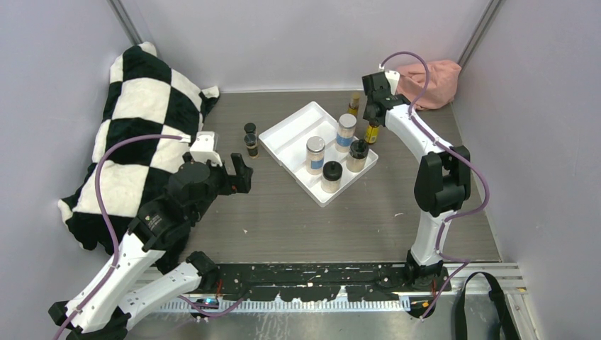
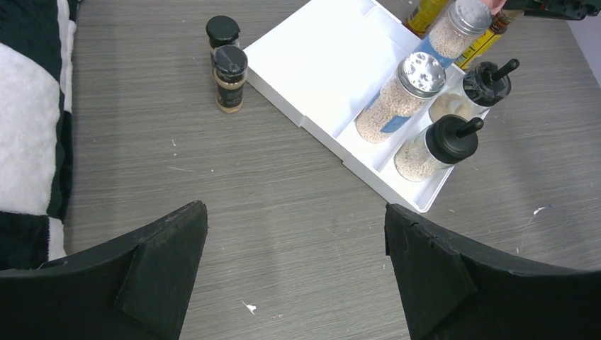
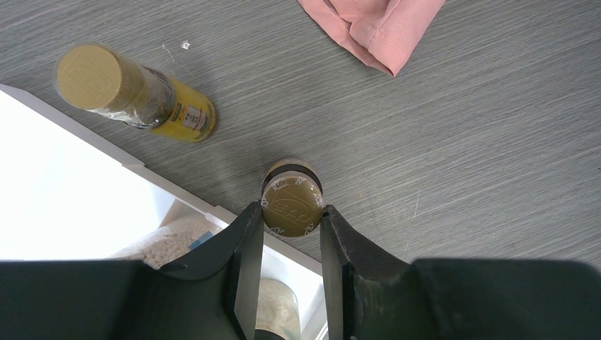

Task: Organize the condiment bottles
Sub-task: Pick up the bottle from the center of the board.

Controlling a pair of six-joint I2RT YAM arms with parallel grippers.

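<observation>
White left arm (image 1: 131,251) and right arm (image 1: 417,134), black joints (image 1: 441,185), purple cables (image 1: 405,53), black jaws.

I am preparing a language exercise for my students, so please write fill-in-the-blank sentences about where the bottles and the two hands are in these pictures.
1. Inside the white tray stand ____ jars.
2. The right hand is closed on the cap of one of the ____ slim amber bottles.
3. In the top view, the two tiny dark bottles stand to the ____ of the tray.
4. The left hand holds ____.
Missing words: four; two; left; nothing.
</observation>
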